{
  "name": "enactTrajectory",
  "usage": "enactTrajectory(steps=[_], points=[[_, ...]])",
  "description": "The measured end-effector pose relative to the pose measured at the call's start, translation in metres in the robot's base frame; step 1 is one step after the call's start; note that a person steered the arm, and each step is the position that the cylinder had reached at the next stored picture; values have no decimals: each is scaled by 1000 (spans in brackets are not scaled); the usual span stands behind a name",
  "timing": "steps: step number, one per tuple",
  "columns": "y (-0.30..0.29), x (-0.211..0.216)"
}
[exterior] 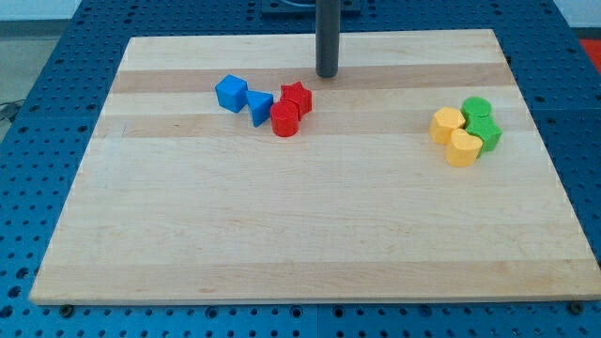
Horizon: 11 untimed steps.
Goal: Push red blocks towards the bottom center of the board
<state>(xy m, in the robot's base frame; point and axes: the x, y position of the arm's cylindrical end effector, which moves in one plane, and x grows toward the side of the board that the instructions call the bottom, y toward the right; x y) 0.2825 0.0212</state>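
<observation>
A red star block (297, 97) and a red cylinder (285, 120) sit touching each other in the upper middle of the wooden board (282, 235). A blue triangle (260, 108) touches the red cylinder on its left, and a blue cube (231, 94) lies just left of that. My tip (326, 73) is a dark rod standing a little above and to the right of the red star, apart from it.
At the view's right there is a tight cluster: two yellow blocks (447, 124) (462, 148), a green cylinder (476, 108) and a green block (485, 134). A blue perforated table (38, 141) surrounds the board.
</observation>
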Motion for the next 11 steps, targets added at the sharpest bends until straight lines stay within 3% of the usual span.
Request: enactTrajectory(steps=[4,6,8,10,11], points=[[-35,9],[-46,61],[-46,72],[-66,158],[-66,170]])
